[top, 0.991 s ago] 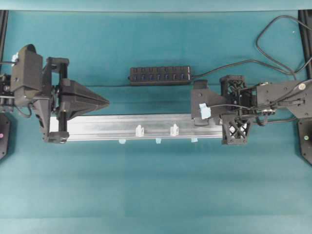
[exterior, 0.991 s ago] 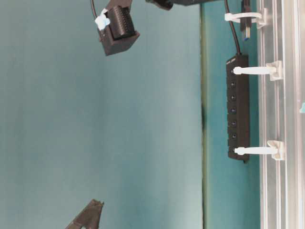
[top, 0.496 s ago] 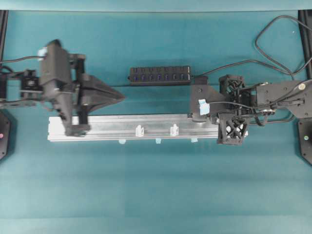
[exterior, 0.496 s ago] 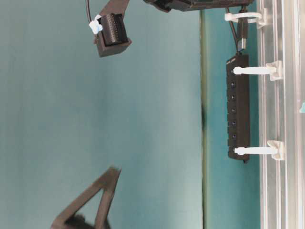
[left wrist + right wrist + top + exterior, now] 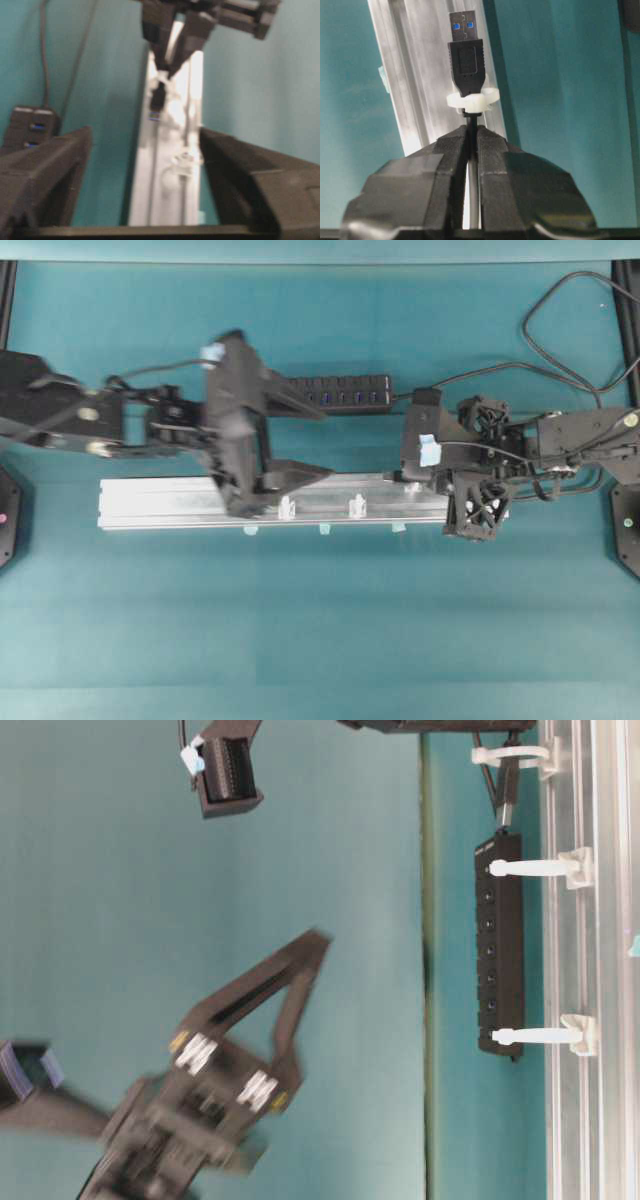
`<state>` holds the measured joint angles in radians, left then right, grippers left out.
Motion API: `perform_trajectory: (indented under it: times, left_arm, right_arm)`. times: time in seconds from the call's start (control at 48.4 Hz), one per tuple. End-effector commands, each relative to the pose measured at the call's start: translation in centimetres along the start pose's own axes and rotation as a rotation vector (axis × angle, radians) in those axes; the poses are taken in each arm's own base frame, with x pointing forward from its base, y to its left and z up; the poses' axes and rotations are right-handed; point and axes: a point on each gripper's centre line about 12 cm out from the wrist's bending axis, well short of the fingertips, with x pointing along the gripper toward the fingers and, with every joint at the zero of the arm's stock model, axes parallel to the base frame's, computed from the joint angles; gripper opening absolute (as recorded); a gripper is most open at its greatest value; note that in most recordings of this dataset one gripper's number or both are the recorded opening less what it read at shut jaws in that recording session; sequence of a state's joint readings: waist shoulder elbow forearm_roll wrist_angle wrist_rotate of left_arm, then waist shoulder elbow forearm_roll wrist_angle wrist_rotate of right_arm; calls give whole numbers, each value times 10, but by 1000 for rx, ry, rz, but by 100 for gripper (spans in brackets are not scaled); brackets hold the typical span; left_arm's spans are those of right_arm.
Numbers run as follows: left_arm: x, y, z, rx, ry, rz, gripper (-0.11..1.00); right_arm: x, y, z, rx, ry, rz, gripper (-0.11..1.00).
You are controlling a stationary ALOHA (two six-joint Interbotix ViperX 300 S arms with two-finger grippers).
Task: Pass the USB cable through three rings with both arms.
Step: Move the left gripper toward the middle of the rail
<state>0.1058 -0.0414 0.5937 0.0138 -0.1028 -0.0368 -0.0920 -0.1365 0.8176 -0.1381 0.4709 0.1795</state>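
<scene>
Right claw point(image 5: 470, 150) clamps USB cable point(image 5: 466, 62), plug through first ring point(image 5: 471, 100); left claw point(image 5: 300, 440), gaping, risks knocking it.

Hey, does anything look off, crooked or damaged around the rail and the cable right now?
Nothing stands out. The three rings stand upright on the rail, and the right hand holds the USB cable with its plug poking straight through the first ring.

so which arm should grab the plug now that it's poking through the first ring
Probably the left. Its end effector is open and faces the USB plug along the rail. The right end effector is shut on the cable behind the first ring.
</scene>
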Motion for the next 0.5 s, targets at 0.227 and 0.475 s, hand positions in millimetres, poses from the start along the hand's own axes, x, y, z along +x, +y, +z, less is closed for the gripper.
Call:
perform_trajectory:
  times: [0.227,0.475]
  left_arm:
    - [50,1,-4,14,29,3,83]
    - [78,1,-12,11,57,2,82]
  right_arm:
    - [-7,0,1,14,-65,11,-8]
    - [-7,1,3,16,-90,16,-8]
